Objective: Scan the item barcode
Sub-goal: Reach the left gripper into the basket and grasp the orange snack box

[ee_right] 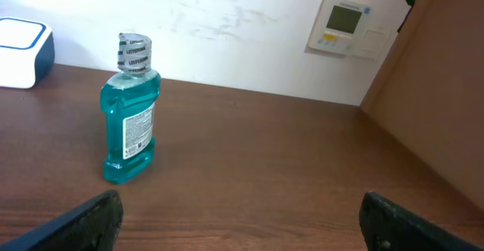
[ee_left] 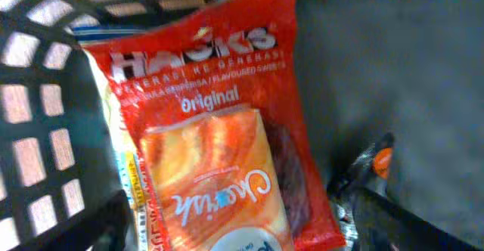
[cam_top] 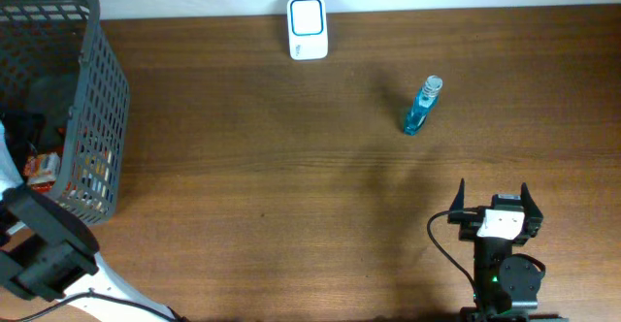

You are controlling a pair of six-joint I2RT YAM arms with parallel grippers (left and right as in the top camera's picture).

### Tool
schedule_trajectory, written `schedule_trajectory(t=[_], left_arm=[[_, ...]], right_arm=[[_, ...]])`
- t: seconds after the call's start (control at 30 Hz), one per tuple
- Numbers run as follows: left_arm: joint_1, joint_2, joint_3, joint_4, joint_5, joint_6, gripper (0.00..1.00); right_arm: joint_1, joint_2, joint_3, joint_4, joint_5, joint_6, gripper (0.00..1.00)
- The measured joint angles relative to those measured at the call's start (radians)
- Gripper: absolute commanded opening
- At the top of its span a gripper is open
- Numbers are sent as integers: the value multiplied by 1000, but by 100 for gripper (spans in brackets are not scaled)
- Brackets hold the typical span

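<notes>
In the left wrist view an orange snack packet [ee_left: 215,183] lies on a red "Hacks Original" sweets bag [ee_left: 227,62] inside the grey basket [cam_top: 92,109]. My left gripper [ee_left: 238,224] is open, its dark fingers [ee_left: 98,221] standing either side of the orange packet with gaps showing. No barcode shows on the packet's face. The white scanner with a blue frame [cam_top: 308,27] stands at the table's back edge. My right gripper [cam_top: 493,198] hovers open and empty near the front right.
A teal mouthwash bottle [cam_top: 422,107] stands upright on the table ahead of the right gripper, left of centre in the right wrist view [ee_right: 130,122]. The basket's lattice wall [ee_left: 38,92] is close on the left gripper's left side. A dark wrapped item [ee_left: 374,164] lies right of the red bag.
</notes>
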Motion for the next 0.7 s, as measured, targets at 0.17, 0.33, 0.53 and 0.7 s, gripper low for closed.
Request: schedule_trajectory(t=[0.17,0.33,0.53,0.7], left_arm=[[0,-1,-126,96,0,-2,18],[0,-1,-122,95,-3,-3,0],[-11,-228,58,90,264,-4,0],[-370,-521,115,91,508,1,0]], right_arm=[[0,0,0,0,0,0,99],[0,0,0,0,0,0,98],[0,0,0,0,0,0,99],[0,0,0,0,0,0,99]])
